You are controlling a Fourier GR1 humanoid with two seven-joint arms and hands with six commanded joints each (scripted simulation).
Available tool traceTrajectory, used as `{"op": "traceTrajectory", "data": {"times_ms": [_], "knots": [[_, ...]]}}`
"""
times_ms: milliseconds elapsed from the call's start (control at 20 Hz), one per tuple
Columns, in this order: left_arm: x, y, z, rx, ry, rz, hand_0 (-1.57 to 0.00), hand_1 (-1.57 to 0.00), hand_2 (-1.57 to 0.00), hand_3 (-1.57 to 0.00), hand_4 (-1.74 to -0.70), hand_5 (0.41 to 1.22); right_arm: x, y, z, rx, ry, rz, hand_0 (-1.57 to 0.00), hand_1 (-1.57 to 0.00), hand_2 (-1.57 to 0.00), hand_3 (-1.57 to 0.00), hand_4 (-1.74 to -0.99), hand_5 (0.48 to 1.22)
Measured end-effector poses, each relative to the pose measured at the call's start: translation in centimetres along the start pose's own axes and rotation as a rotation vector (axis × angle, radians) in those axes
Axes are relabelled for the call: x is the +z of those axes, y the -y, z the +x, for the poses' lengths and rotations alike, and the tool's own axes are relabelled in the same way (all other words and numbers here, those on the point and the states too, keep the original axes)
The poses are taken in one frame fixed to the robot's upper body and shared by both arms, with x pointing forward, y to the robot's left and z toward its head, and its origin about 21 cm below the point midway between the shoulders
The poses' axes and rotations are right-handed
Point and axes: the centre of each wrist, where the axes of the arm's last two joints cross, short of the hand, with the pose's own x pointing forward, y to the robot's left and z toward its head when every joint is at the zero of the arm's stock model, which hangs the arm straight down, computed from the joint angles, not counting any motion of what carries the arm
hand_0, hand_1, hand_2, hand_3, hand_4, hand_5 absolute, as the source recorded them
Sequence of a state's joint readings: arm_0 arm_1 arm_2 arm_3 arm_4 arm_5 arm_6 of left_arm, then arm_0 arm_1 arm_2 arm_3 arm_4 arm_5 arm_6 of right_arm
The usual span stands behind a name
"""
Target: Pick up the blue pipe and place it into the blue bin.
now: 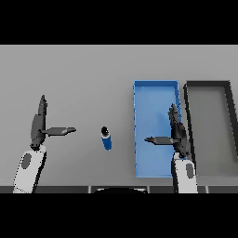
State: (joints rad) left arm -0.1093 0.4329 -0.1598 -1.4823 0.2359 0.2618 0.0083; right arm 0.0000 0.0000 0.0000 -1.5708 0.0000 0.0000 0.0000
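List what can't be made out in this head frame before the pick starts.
- Blue bin, head view: part of its floor and right wall hidden by the right hand and forearm.
- Dark bin: right side cut off by the frame edge.
- Blue pipe: too small to tell whether the dark end is an opening or a cap.
- Left hand: nothing hidden.

The table (83,69) is plain grey across the frame. At centre, the pipe (107,139) is blue with a black top end. Right of centre, the bin (137,116) is bright blue, plain. At far right, a tray (188,111) is black-rimmed with a grey floor. Both hands (38,123) (179,132) are dark grey on white forearms.
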Motion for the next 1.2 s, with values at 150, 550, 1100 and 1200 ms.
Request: {"op": "traceTrajectory", "data": {"times_ms": [150, 550, 1100, 1200], "knots": [[0.2, 0.4, 0.0, 0.001, 0.012, -0.003, 0.00, 0.00, 0.00, 0.00, -0.97, 0.594, 0.2, 0.4, 0.0, 0.002, 0.002, -0.003, 0.00, 0.00, 0.00, 0.00, -1.210, 0.594], [0.6, -2.5, 0.3, -0.174, 0.081, -0.354, 0.00, 0.00, 0.00, 0.00, -0.97, 0.597, 1.9, 2.4, 1.4, 0.340, 0.106, 0.155, 0.00, 0.00, 0.00, 0.00, -1.190, 0.586], [4.2, 0.6, 2.6, -0.231, 0.052, -0.705, 0.00, 0.00, 0.00, 0.00, -1.03, 0.496, 1.8, 1.7, 2.4, 0.321, 0.112, 0.173, 0.00, 0.00, 0.00, 0.00, -1.229, 0.576], [5.2, 2.0, 2.3, -0.244, 0.014, -0.769, 0.00, 0.00, 0.00, 0.00, -1.06, 0.474, 2.1, 2.1, 2.5, 0.324, 0.107, 0.166, 0.00, 0.00, 0.00, 0.00, -1.223, 0.572]]}}
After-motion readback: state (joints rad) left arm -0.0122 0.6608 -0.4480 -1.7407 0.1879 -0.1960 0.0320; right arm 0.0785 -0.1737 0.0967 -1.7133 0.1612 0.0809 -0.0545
